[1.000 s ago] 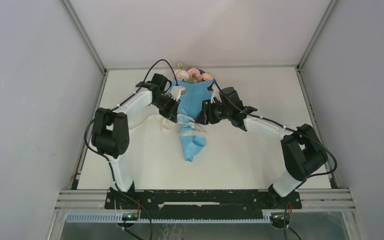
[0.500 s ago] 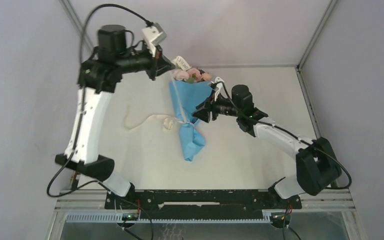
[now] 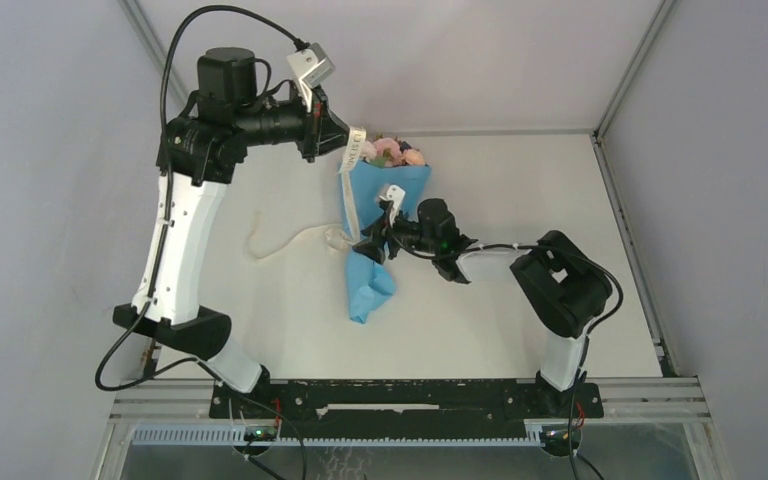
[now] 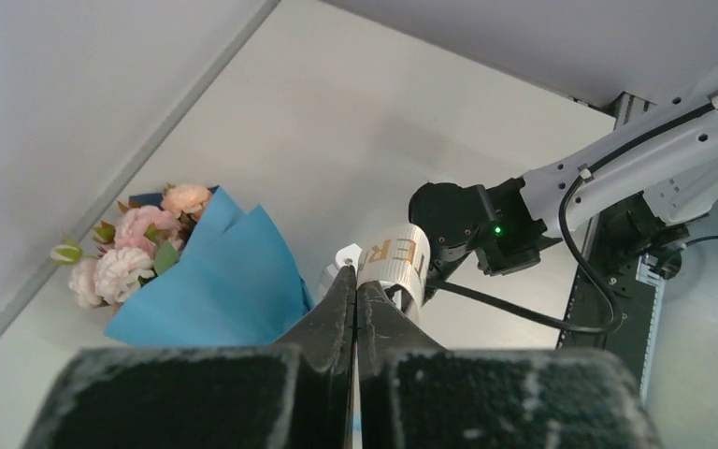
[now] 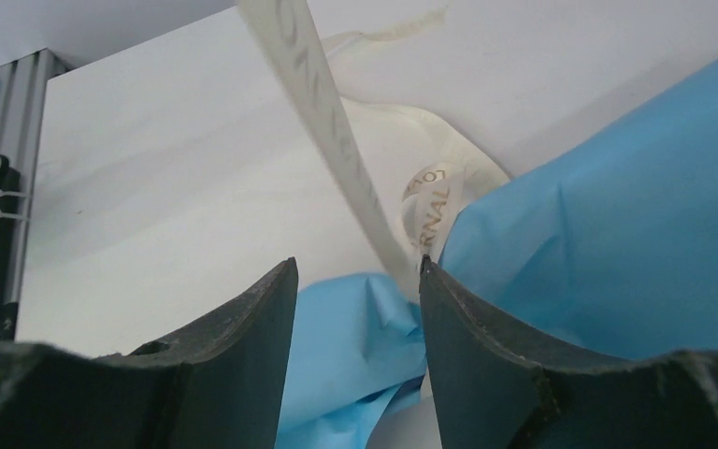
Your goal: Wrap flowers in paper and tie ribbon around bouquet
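Ribbon (image 5: 337, 131) is stretching from the waist of the bouquet (image 3: 385, 200) up to the raised left gripper (image 4: 356, 281), whose fingers are pinching its printed end. The right gripper (image 5: 355, 273) is hovering at that waist, jaws apart, the strand passing between them; contact is unclear. Flowers (image 4: 126, 257) are peeking from the paper (image 5: 617, 215), stems hidden inside. Overhead, the right gripper is partly covering the tie.

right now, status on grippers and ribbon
left gripper shut on ribbon, raised high. right gripper open beside bouquet waist. ribbon runs from waist up to left gripper, tail loose on table.
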Controlling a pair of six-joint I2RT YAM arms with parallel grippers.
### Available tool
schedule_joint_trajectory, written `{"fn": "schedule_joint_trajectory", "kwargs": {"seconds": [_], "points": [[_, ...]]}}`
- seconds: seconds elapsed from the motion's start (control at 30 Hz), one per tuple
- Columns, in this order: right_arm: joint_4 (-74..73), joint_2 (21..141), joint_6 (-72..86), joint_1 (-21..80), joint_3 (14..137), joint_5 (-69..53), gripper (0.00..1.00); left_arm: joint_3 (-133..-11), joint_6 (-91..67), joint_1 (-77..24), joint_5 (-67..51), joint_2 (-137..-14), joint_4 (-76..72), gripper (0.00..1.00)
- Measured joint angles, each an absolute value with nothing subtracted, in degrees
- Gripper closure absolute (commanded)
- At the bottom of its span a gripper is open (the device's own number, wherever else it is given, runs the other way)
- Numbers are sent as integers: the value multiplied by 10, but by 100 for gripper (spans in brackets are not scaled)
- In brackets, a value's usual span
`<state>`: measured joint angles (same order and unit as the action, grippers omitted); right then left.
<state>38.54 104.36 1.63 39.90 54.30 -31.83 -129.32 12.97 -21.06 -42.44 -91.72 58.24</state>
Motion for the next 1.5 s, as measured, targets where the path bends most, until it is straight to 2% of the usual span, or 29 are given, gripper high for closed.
{"fn": "schedule_joint_trajectory", "kwargs": {"seconds": [0.27,0.53,0.67,0.8,1.03,1.27,1.5], "points": [[418,1106,1,404,569,-305,48,-1291,74,-211,-427,-928,565,100],[299,1113,16,407,655,-280,55,-1367,-17,-213,-441,-944,514,100],[301,1111,51,416,613,-253,61,-1369,-44,-213,-448,-947,515,100],[306,1116,86,422,566,-224,60,-1388,-73,-212,-452,-962,535,100],[337,1117,119,401,565,-218,61,-1432,-112,-176,-455,-971,540,100],[354,1119,140,376,565,-226,59,-1438,-137,-148,-463,-971,525,100],[329,1108,111,386,563,-239,43,-1416,-130,-149,-469,-966,509,100]]}}
